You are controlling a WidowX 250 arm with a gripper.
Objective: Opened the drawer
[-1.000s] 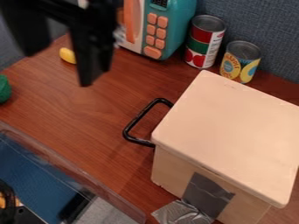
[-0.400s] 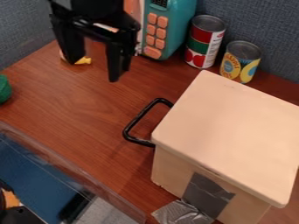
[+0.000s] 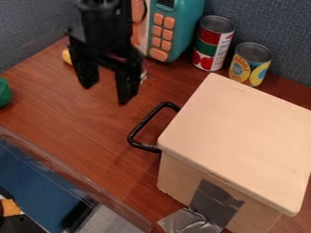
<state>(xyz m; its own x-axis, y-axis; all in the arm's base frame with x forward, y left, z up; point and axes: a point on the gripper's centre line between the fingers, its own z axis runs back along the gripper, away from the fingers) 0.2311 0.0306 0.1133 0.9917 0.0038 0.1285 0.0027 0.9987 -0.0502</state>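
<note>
End effector point(image 3: 107, 94): lower in view than a moment ago, closer to the handle; fingers well apart, holding nothing. Drawer box point(image 3: 237, 136): pale, near right, unmoved, judged shut; black handle point(image 3: 145, 121) on its left side. Implication: approach under way, grip yet to be made. Edges: transparent rim point(image 3: 76, 176), near left; desk point(image 3: 91, 123) between it and handle, judged room for a leftward pull.
</note>
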